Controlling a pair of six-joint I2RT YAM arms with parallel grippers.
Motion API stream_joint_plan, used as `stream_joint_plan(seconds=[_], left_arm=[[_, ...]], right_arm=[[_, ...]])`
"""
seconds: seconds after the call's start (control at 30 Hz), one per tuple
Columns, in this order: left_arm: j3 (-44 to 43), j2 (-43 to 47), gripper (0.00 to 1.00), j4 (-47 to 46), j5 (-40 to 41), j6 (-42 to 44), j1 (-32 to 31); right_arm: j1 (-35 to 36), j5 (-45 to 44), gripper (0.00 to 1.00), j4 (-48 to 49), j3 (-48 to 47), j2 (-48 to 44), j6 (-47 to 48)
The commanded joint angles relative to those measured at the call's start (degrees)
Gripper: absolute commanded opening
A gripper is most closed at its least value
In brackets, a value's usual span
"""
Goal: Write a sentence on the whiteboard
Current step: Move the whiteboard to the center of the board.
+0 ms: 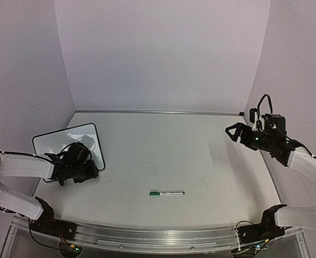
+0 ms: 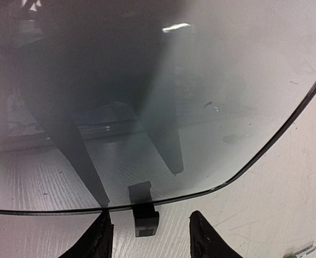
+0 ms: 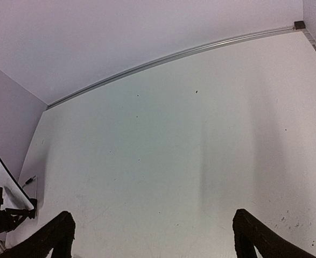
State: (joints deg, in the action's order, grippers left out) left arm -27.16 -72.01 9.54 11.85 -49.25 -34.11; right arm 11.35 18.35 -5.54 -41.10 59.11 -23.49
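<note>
Left table edge: my left claw (image 2: pixel 149 226) stands apart, straddling 1 black foot (image 2: pixel 145 217) of the blank-looking whiteboard (image 1: pixel 50 142), my right claw (image 3: pixel 152 236) is wide apart near the right edge; risk: my pinch slips off that small foot, skewing the glossy board.

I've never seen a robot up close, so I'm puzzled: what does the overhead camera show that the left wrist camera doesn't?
Only the overhead view shows the right end effector, wide open, and the far corners of the whiteboard. Only the left wrist view shows the small black foot on the board's edge, sitting between the fingertips of the left end effector with gaps either side. Both show the whiteboard, the left end effector and the table.
</note>
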Motion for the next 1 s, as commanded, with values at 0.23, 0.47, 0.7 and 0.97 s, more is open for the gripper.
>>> stream_joint_plan(seconds=[0.23,0.47,0.7,0.97], left_arm=[[0.31,-1.99,0.4,0.47,3.92,-1.31,-1.85],[-0.52,-3.18,0.3,1.22,5.48,-0.65,-2.63],[-0.79,-3.67,0.19,1.25,6.28,-0.53,-3.49],[-0.98,-3.81,0.05,1.09,6.94,-0.33,-4.6]], right_arm=[[0.33,-1.3,0.98,1.41,0.29,-0.69,0.06],[0.33,-1.72,0.98,1.31,0.48,-0.52,0.38],[0.33,-2.17,0.98,1.2,0.67,-0.29,0.63],[0.32,-2.7,0.98,1.01,0.69,-0.23,0.84]])
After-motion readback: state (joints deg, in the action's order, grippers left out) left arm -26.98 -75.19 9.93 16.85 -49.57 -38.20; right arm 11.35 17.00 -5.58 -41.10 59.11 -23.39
